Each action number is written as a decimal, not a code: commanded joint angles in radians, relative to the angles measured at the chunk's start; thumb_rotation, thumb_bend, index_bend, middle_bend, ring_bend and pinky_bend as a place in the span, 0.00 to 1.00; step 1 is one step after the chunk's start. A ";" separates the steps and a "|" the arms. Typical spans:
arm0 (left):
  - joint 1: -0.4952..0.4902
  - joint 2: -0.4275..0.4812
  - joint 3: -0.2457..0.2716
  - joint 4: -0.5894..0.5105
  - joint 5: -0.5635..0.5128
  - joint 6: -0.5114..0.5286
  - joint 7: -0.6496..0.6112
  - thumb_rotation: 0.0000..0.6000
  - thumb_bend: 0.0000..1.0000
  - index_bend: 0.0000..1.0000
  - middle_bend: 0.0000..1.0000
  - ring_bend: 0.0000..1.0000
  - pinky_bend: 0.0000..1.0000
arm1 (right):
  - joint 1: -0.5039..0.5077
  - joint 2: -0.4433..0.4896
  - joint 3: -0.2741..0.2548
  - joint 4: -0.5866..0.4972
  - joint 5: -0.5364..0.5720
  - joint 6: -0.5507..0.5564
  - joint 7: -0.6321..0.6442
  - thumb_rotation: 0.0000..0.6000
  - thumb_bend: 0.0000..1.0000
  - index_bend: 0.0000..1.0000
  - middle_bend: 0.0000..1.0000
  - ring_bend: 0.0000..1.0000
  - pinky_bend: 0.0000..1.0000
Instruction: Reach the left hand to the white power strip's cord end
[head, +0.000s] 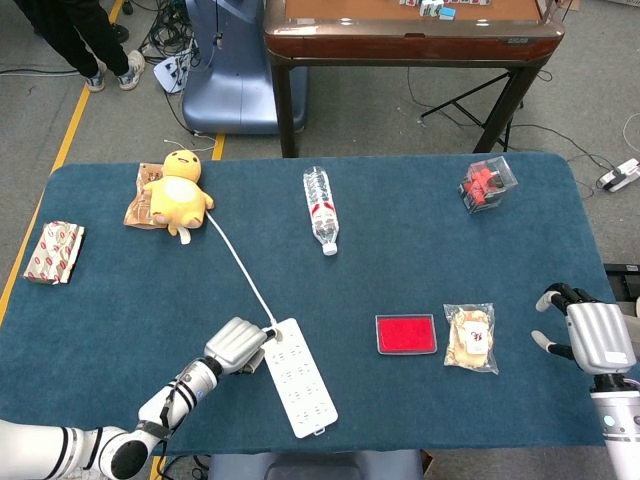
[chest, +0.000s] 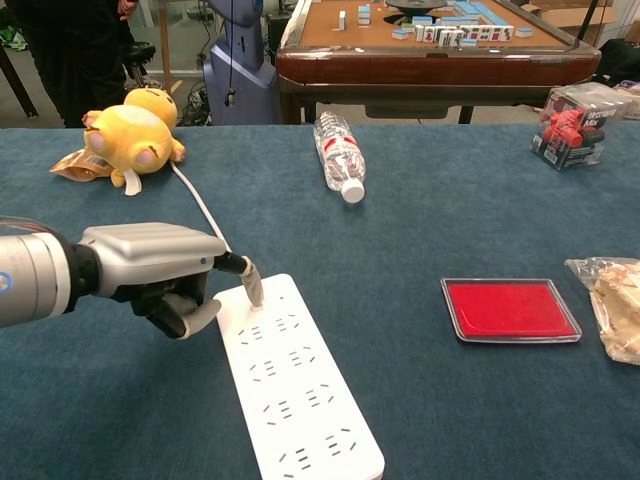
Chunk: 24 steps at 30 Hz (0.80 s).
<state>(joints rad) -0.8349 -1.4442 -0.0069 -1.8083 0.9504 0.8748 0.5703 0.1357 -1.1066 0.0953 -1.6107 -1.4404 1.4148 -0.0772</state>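
The white power strip (head: 297, 376) (chest: 297, 391) lies near the table's front edge, and its white cord (head: 238, 261) (chest: 196, 204) runs back toward the yellow plush. My left hand (head: 236, 346) (chest: 150, 268) hovers above the table right beside the strip's cord end (head: 271, 331) (chest: 250, 286). Its fingers are curled in under the palm, and one fingertip (chest: 203, 316) touches the strip's top face. The cord passes just beyond the knuckles and is not held. My right hand (head: 590, 335) hovers at the table's right edge, holding nothing, with its fingers apart.
A yellow plush (head: 178, 193) (chest: 130, 132) lies on a snack packet at the back left. There is also a water bottle (head: 320, 209) (chest: 338, 154), a red tray (head: 406, 334) (chest: 509, 310), a bagged snack (head: 470, 337), a clear box with red parts (head: 487, 183) (chest: 570, 125) and a wrapped pack (head: 54, 252).
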 joint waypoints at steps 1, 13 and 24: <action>-0.002 -0.004 0.005 0.003 -0.004 0.002 0.001 1.00 0.65 0.31 1.00 1.00 1.00 | 0.000 -0.001 0.000 0.002 0.001 0.000 0.002 1.00 0.10 0.48 0.37 0.38 0.60; -0.004 -0.001 0.019 -0.020 0.000 0.045 0.025 1.00 0.65 0.31 1.00 1.00 1.00 | 0.000 -0.004 -0.002 0.008 0.001 -0.002 0.009 1.00 0.10 0.48 0.37 0.38 0.60; 0.114 0.167 -0.001 -0.148 0.136 0.242 -0.093 1.00 0.64 0.28 1.00 1.00 1.00 | -0.001 0.002 0.001 0.001 -0.006 0.009 0.010 1.00 0.10 0.48 0.37 0.38 0.60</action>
<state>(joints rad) -0.7497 -1.3055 -0.0029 -1.9363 1.0580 1.0802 0.5037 0.1350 -1.1043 0.0959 -1.6102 -1.4463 1.4233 -0.0670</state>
